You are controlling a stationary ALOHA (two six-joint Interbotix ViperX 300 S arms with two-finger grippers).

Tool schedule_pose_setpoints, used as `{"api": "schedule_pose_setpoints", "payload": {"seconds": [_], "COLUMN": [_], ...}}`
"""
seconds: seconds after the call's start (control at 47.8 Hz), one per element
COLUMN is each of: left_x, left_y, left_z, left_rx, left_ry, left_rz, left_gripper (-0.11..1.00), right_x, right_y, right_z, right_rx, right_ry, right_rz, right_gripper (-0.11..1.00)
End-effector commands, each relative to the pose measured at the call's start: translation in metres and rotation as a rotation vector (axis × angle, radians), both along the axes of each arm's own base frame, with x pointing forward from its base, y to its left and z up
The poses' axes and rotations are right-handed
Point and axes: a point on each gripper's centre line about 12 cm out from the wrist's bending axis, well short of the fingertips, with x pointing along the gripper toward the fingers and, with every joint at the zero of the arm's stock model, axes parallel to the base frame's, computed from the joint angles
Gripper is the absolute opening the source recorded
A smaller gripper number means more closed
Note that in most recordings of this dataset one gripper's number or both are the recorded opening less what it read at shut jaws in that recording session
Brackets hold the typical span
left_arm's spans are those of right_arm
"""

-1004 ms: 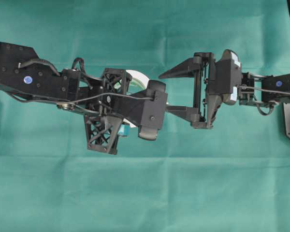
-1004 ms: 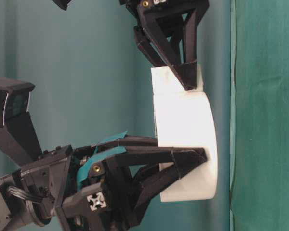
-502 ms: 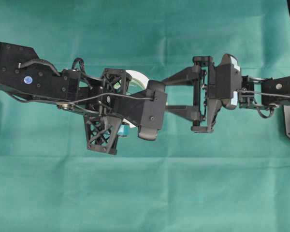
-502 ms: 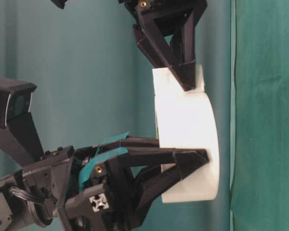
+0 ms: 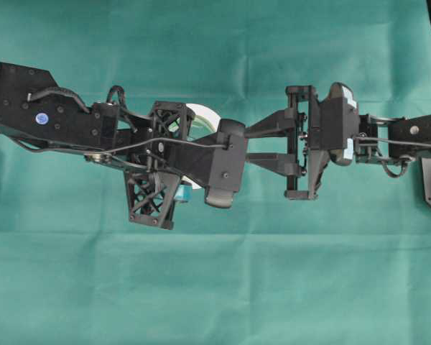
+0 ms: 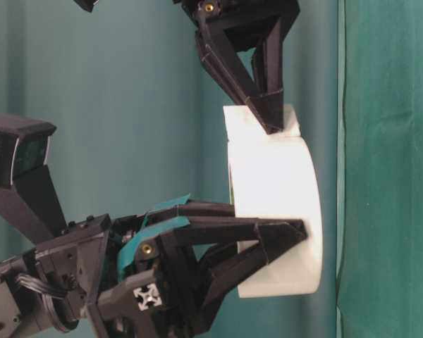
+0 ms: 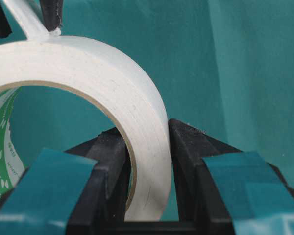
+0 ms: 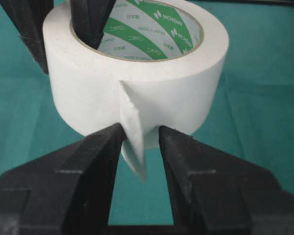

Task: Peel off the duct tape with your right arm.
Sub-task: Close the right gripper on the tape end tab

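Overhead, the duct tape [image 5: 201, 115] is held by the left end effector [image 5: 174, 154], just left of the right end effector [image 5: 253, 144]. From the right wrist, the loose strip [image 8: 132, 139] stands between nearly closed fingers [image 8: 95, 152]; a firm pinch cannot be told.

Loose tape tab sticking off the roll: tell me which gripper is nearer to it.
Right. The right gripper has its fingers on either side of the loose tab. The left gripper clamps the duct tape roll's wall on the far side, away from the tab.
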Motion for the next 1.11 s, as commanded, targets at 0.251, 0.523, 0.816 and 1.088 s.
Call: {"api": "schedule_pose_setpoints", "payload": {"seconds": [0.251,0.523,0.816,1.088], "left_x": [-0.0017,-0.0013,-0.0013,-0.0018], "left_y": [0.0041,0.0040,0.0040,0.0041], "left_z": [0.0138,0.0132,0.0132,0.0137], "left_rx": [0.000,-0.001,-0.001,-0.001], "left_ry": [-0.038,-0.038,-0.038,-0.037], "left_rz": [0.008,0.009,0.009,0.009], "left_gripper": [0.21,0.21,0.21,0.21], "right_x": [0.0050,0.0051,0.0066,0.0063], "right_y": [0.0066,0.0066,0.0061,0.0078], "right_z": [0.0123,0.0117,0.0095,0.0090], "right_rx": [0.000,0.000,0.000,-0.001], "right_ry": [-0.044,-0.043,-0.037,-0.035], "right_rz": [0.018,0.018,0.017,0.022], "right_gripper": [0.03,-0.01,-0.09,-0.09]}}
